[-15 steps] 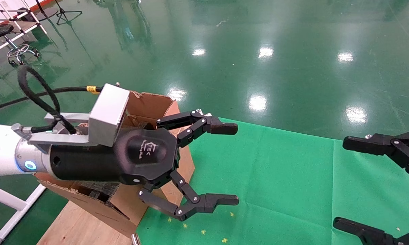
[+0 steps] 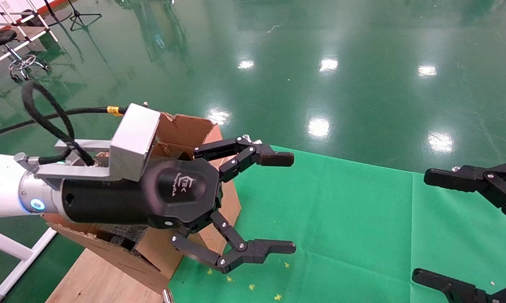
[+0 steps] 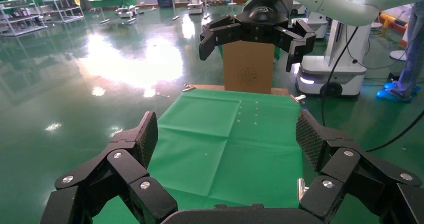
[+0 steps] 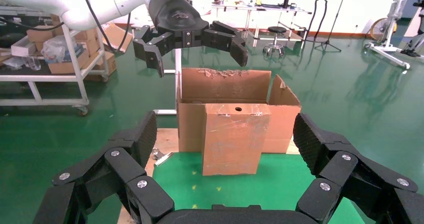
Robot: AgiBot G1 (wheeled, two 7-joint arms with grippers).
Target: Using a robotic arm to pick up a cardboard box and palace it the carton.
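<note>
I've got the left pincer (image 2: 274, 202) hovering released over the green cloth (image 2: 341, 219), just in front of the carton (image 2: 185, 130), w/ nothing in it. Right pincer (image 2: 442, 227) also released, parked at the desk's right edge. Small box in sight on the cloth; it's not inside the carton. The small box stands at the carton front. I'd guess pick not yet done.
</note>
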